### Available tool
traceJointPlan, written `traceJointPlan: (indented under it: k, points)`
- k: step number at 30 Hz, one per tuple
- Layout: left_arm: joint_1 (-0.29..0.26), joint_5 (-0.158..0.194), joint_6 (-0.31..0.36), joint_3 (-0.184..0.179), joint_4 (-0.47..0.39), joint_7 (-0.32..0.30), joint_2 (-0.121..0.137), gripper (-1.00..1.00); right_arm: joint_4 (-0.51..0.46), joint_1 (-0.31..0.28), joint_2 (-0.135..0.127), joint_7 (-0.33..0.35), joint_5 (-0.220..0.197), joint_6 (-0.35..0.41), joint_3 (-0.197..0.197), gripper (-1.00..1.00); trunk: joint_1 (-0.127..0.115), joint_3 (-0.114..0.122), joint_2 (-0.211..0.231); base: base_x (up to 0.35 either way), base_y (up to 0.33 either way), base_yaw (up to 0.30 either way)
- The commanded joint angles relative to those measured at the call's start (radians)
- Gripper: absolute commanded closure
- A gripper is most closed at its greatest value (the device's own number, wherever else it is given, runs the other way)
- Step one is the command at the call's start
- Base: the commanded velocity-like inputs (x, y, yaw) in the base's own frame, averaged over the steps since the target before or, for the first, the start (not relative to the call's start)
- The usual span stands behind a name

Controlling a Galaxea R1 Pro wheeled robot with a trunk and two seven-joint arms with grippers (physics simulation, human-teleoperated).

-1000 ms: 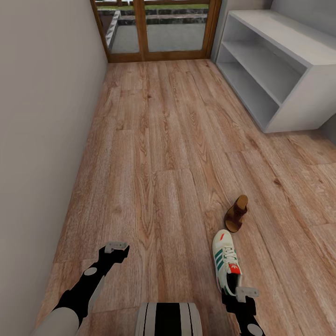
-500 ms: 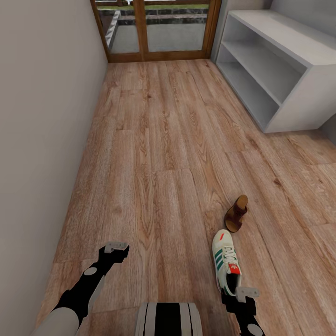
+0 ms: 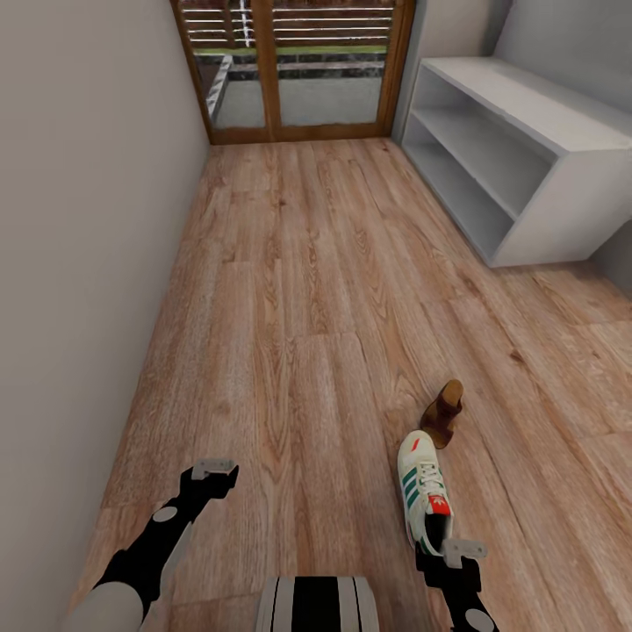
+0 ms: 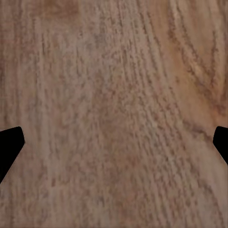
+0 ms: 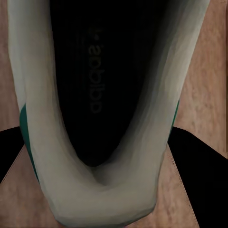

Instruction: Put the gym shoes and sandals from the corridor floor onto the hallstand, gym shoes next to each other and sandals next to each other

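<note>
One gym shoe [image 3: 424,496] is held just above the corridor floor [image 3: 290,307], toe pointing away from me. My right gripper [image 3: 448,555] is at its heel. In the right wrist view the white heel and dark insole of the gym shoe [image 5: 102,109] sit between the black fingers [image 5: 199,166], which press on both sides of it. A brown sandal [image 3: 442,413] rests just beyond the shoe's toe. To the left my left gripper [image 3: 211,477] hangs open over bare planks [image 4: 114,114]. The white hallstand [image 3: 518,149] stands at the far right with its shelves bare.
A grey wall [image 3: 79,219] runs along the left side. A wood-framed glass door [image 3: 294,79] closes the far end of the corridor. Between the shoes and the hallstand lies open plank floor. My trunk [image 3: 316,606] shows at the bottom edge.
The head camera has tilted up, so the door, the hallstand and the sandal sit differently in the picture. Both arms and the gym shoe have risen with my body.
</note>
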Motion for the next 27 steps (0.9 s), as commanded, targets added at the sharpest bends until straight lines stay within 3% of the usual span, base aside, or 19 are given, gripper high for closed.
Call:
traceJointPlan:
  k: [1,7,11,17,22,27]
  points:
    - [0.000,-0.011,-0.004,0.008,0.004,-0.008,0.000,-1.00,0.000,0.000,0.000,-0.002,0.000,-0.003,0.000,1.00,-0.001,0.003,0.000,0.000,0.000,0.000]
    - [0.014,-0.014,-0.004,0.009,0.011,-0.002,0.002,-1.00,-0.004,0.000,0.000,-0.002,0.000,-0.004,-0.001,1.00,-0.003,0.029,0.001,0.000,0.000,0.000]
    - [0.068,-0.015,-0.005,0.011,0.011,0.005,0.005,-1.00,-0.073,0.000,-0.001,-0.004,0.001,-0.001,-0.002,1.00,-0.005,0.049,0.002,0.000,0.000,-0.035]
    - [0.104,-0.015,-0.008,0.011,0.012,0.006,0.006,-1.00,-0.083,0.000,-0.005,-0.005,0.013,0.001,-0.001,1.00,-0.008,0.082,0.004,0.000,0.000,-0.063]
    - [0.141,-0.015,-0.066,0.011,0.014,0.008,0.006,-1.00,-0.052,0.003,-0.009,-0.005,0.036,-0.002,-0.001,1.00,-0.010,0.109,0.005,0.000,0.000,-0.070]
    - [0.182,-0.014,-0.125,0.011,0.014,0.011,0.006,-1.00,0.038,0.004,-0.009,-0.004,0.041,-0.021,-0.001,1.00,-0.012,0.136,0.006,0.000,0.000,-0.071]
